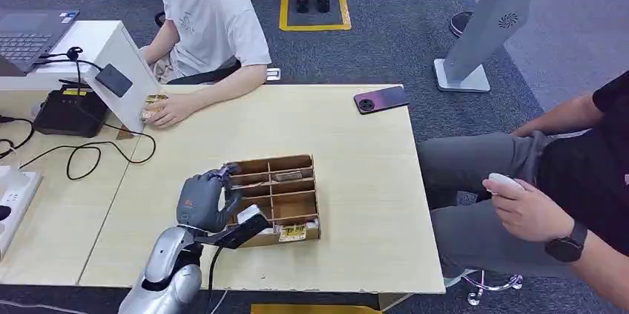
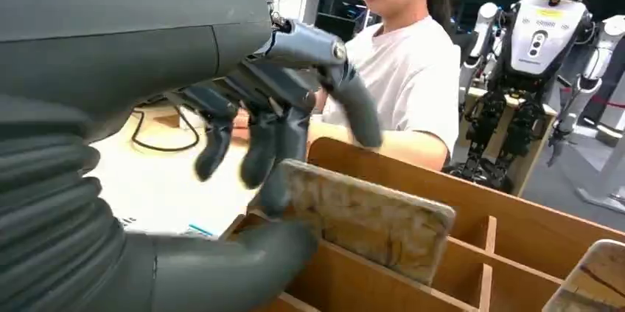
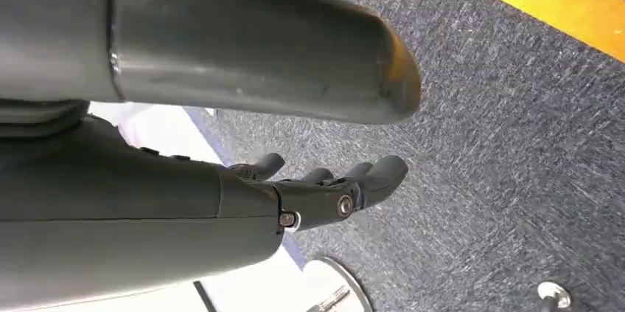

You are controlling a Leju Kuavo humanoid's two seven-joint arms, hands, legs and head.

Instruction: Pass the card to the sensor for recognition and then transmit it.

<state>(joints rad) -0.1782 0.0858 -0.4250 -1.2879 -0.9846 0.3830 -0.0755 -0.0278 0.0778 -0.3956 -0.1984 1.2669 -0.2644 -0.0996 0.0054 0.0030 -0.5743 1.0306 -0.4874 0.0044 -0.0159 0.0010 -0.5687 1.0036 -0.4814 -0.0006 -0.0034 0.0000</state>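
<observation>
Left hand [image 1: 202, 201]: dark grey, jointed, on a silver arm; poised over the left front cells of the box. In the left wrist view, fingers [image 2: 274, 151] and thick thumb apart at the left end of a card; not closed on it, card not lifted clear of the box.
Card [image 2: 368, 217]: flat, thin rectangle with rounded corners, mottled tan and beige print, worn look. Standing on edge in a cell, tilted, leaning back from the hand; long axis along the cell, parallel to the box's back wall.
Second card [image 2: 589, 282]: same mottled finish, rounded corner showing at the frame edge, also propped in a cell.
Box [image 1: 297, 162]: brown cardboard tray, thin slotted dividers forming a grid of open cells, printed label on its front wall; near the front edge of the surface.
Surface [image 1: 348, 158]: pale wood-grain laminate, smooth, rectangular.
Sensor [image 1: 113, 80]: small dark rounded-square pad on a slanted white stand, cabled; at the far left, well apart from the box.
Phone [image 1: 380, 99]: dark glossy slab, flat near the far edge.
Person in white shirt: seated behind the surface, hand resting just beside the stand.
Right hand [image 3: 324, 186]: hanging over grey carpet, fingers apart and loosely extended, nothing in them.
</observation>
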